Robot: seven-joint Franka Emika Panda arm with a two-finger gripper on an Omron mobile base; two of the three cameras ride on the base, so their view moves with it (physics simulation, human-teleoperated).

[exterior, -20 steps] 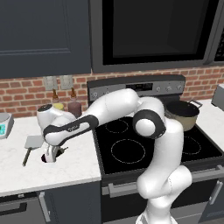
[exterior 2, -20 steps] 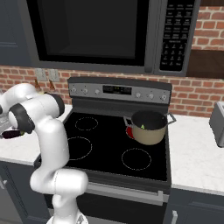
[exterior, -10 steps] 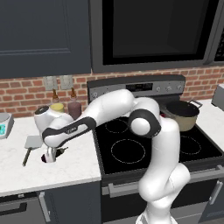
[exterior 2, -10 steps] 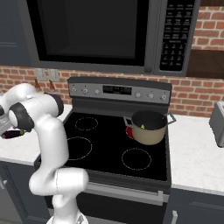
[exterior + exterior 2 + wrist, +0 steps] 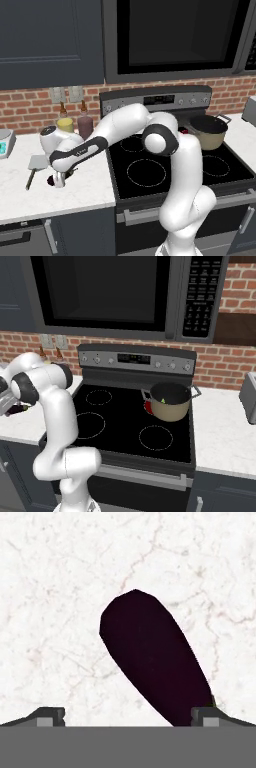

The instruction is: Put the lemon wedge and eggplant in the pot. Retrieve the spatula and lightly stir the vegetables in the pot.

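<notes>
Tool (image 5: 56, 181) low over the white marble bench (image 5: 75, 192), left of the stove (image 5: 175, 165), jaws wide apart and clamped on nothing. Eggplant (image 5: 152, 659) flat on the bench right under the tool, in the hand view a dark purple, glossy body slanting from upper left to lower right, its narrow end next to the right fingertip (image 5: 205, 714), the left fingertip well apart from it over bare marble. Contact between right tip and eggplant not clear. Spatula (image 5: 35, 167) just left of the tool, flat on the bench, grey blade toward the brick wall (image 5: 30, 107), thin dark handle toward the bench's front edge. Yellow bottle (image 5: 64, 121) and maroon bottle (image 5: 85, 125) behind the tool, against the wall. Pot (image 5: 171, 402) far from the tool, on the stove's back right burner, upright, two side handles showing. Lemon wedge (image 5: 162, 401) as a small yellow-green speck inside the pot, near its left inner wall. Small red thing (image 5: 148, 406) just left of the pot, too hidden to name. Microwave (image 5: 125, 296) above the stove.
</notes>
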